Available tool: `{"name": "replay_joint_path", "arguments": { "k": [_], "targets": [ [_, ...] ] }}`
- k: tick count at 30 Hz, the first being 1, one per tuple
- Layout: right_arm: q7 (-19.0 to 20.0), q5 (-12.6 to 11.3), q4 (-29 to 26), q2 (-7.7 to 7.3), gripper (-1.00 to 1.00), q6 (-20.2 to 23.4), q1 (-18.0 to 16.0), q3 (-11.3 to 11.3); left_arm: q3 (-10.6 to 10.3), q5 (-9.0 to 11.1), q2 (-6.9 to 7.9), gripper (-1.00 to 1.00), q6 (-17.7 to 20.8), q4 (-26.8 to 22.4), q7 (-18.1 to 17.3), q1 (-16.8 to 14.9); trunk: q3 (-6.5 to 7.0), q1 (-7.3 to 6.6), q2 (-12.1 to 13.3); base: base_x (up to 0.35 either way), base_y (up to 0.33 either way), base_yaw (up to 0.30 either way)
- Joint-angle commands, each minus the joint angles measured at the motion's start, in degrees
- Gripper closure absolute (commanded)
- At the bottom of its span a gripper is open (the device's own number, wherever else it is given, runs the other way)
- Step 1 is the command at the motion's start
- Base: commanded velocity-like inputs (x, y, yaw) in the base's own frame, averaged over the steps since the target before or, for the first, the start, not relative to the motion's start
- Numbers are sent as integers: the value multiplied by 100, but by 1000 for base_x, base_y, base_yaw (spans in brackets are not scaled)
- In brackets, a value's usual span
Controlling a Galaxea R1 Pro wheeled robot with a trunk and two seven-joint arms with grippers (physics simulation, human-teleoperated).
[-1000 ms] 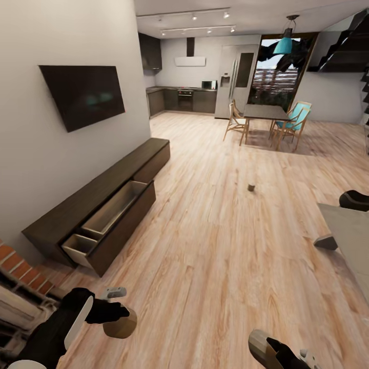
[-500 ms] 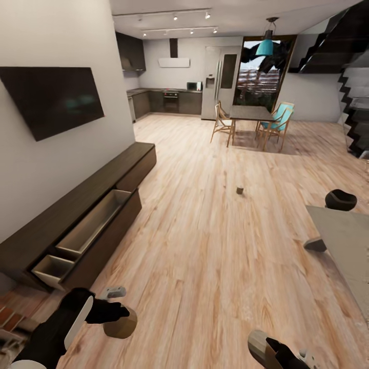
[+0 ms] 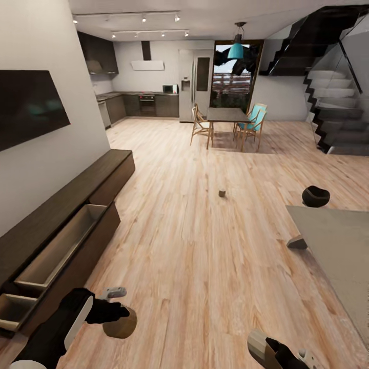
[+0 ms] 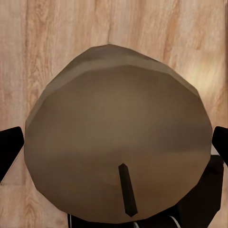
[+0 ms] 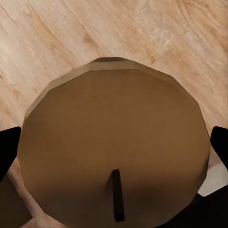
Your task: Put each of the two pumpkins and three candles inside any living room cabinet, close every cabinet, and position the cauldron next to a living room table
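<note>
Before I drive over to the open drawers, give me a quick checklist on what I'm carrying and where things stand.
1. Left gripper shut on a candle: ok, candle sits between the jaws.
2. Right gripper shut on a second candle: ok.
3. Cabinet drawers open to receive: ok, two stand pulled out with pale interiors showing.
4. Third candle collected: not ok, it sits on the floor mid-room.
5. Cauldron next to the table: ok, at its far corner.
6. Pumpkins stowed: cannot tell.
</note>
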Motion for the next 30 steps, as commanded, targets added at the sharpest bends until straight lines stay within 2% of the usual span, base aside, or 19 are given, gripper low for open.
{"name": "replay_joint_path", "arguments": {
  "k": [1, 8, 20, 30],
  "targets": [
    [-8, -1, -1, 2, 100, -2, 0, 3, -2, 8, 0, 100, 0, -1, 12, 0, 5, 0, 0, 325, 0, -255],
    [-16, -9, -1, 4, 100, -4, 0, -11, -2, 6, -11, 100, 0, -2, 12, 0, 38, 0, 0, 326, 0, -233],
    [-17, -6, -1, 14, 100, -14, 0, 14, -2, 6, -17, 100, 0, -1, 12, 0, 77, 0, 0, 327, 0, -92],
    [-17, 1, -1, 14, 100, -19, 0, 18, -11, 5, -77, 100, 0, -1, 16, 0, 108, 0, 0, 327, 0, -75]
  ]
}}
